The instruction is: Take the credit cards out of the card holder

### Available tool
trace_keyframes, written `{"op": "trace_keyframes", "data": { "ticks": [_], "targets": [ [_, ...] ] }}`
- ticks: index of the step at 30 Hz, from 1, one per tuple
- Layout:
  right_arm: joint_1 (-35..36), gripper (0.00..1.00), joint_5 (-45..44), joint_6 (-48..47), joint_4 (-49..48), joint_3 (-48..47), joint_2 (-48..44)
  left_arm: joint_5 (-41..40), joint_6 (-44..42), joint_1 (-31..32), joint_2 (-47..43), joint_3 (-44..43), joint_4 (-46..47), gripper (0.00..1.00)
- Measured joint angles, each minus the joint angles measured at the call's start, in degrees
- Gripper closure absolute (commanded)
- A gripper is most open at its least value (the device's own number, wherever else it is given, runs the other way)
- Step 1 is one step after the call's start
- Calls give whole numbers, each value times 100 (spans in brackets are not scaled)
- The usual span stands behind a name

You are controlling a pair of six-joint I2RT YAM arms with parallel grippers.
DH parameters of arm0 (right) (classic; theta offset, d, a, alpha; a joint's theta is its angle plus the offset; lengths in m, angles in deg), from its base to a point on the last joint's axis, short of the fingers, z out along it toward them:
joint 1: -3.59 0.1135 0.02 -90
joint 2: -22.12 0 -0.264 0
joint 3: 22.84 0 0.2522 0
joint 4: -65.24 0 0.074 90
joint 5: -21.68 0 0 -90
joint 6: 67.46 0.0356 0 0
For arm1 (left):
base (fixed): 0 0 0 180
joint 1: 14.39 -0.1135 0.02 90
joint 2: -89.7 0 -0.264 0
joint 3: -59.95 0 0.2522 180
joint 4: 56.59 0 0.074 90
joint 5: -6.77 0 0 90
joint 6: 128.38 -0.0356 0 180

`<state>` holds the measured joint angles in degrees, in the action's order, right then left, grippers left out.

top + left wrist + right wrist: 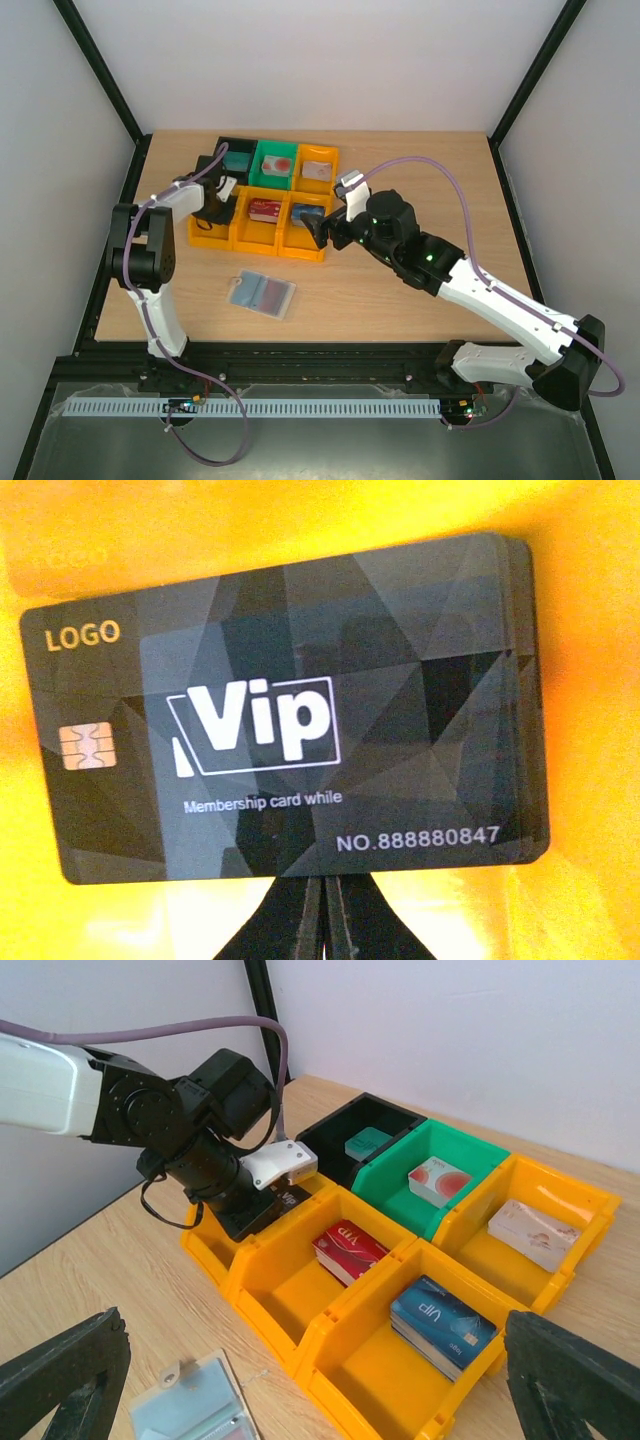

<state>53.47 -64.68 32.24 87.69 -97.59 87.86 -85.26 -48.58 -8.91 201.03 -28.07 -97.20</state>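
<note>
Just below glossy black cards [290,740], left fingers [285,930] meet

Left arm [150,250]: elbow folded tight, wrist pitched steeply down. My left gripper [325,925]: fingertips pressed flat together. Right arm [480,285]: stretched long, reaching inward. My right gripper [320,1380]: jaws spread wide, held aloft.
</note>
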Motion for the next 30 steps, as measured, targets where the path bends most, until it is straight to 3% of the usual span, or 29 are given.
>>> {"op": "trace_keyframes", "data": {
  "ticks": [6,8,11,16,22,30],
  "targets": [
    [0,1,13,9,2,-39,-9,162,175,-2,-87,90,107,96],
    [0,1,87,33,4,-39,-9,210,181,0,-293,227,168,92],
    [0,0,258,142,24,-39,-4,348,173,0,-890,448,149,79],
    [7,11,658,638,216,-33,195,568,63,0,-2168,533,-90,50],
    [540,21,693,1668,221,361,870,1390,-13,35,-3593,730,-946,27],
    [1128,27,605,2520,199,516,2389,2850,990,424,-4666,1888,-1200,22]
  ]
}}
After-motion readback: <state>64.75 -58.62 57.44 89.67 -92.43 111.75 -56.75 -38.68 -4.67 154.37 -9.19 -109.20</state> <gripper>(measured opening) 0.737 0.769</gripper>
